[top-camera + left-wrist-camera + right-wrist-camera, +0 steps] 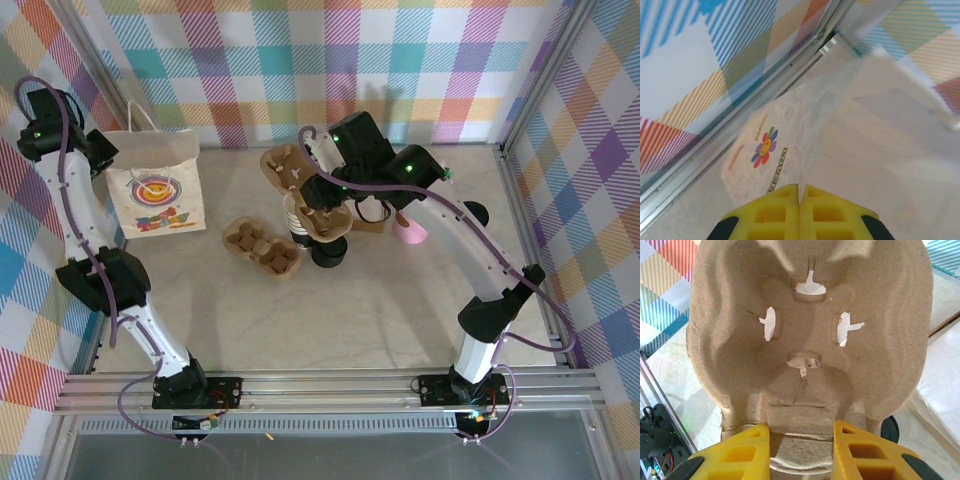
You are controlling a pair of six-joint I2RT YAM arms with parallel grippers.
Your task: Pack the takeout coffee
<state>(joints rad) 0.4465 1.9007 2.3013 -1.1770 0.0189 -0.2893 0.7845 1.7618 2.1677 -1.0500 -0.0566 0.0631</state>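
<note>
Top cam overhead, whole table (380, 320); L wrist near bag (765, 150); R wrist tight on carrier (805, 315).

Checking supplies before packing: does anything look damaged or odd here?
Yes: the pulp cup carrier gripped by the right gripper has four ragged tears around its middle, with light surfaces showing through them.

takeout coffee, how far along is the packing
Done: nothing packed; the takeout coffee sits on the table, outside the white bag. In hand: the right gripper holds a pulp carrier; the left gripper is shut near the bag. Left: probably coffee into a carrier, then into the bag.
</note>
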